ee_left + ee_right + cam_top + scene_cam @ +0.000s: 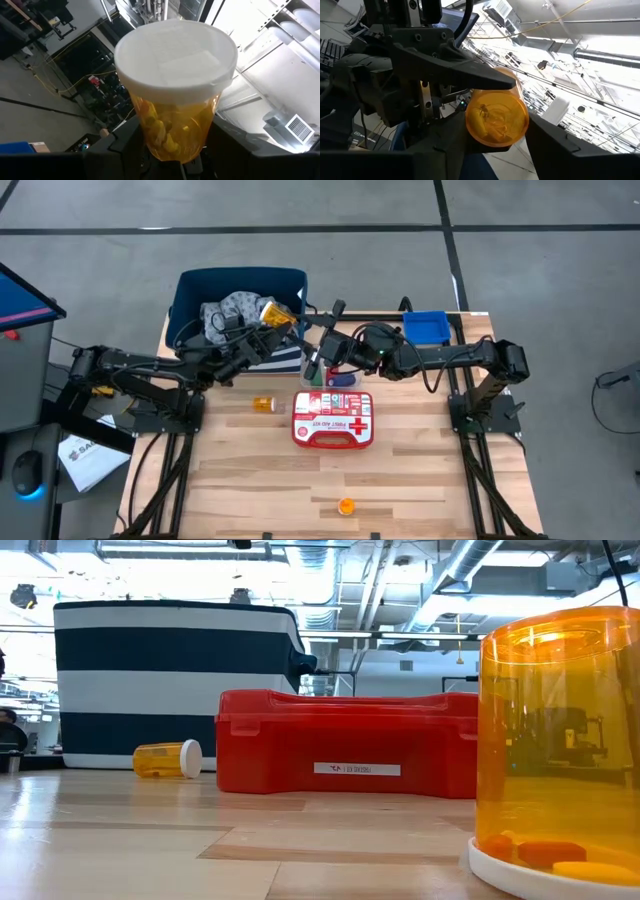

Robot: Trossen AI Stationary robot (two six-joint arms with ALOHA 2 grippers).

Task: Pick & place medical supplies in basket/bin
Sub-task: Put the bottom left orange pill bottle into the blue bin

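My left gripper (266,320) is shut on an orange pill bottle (272,311) with a white cap (175,52), raised above the right near corner of the navy striped basket (190,285). A grey-white patterned cloth (228,310) lies inside the basket. My right gripper (312,332) reaches in from the right. Its fingers (440,150) stand on either side of the bottle's orange base (497,122). Another orange pill bottle (262,404) lies on its side on the table. My left gripper pinches the orange pill bottle by its body (172,135) below the white cap, one finger (125,147) on each side, lying across the bottle. The bottle is lifted clear and tilted. My right gripper is close around the bottle's base; I cannot tell whether it touches it.
The red-and-white first-aid case (332,420) lies mid-table, with red and dark blue cylinders (338,376) just behind it under the right arm. The small bright blue bin (427,327) sits at the far right corner. A third orange bottle (560,750) stands cap-down near the near edge.
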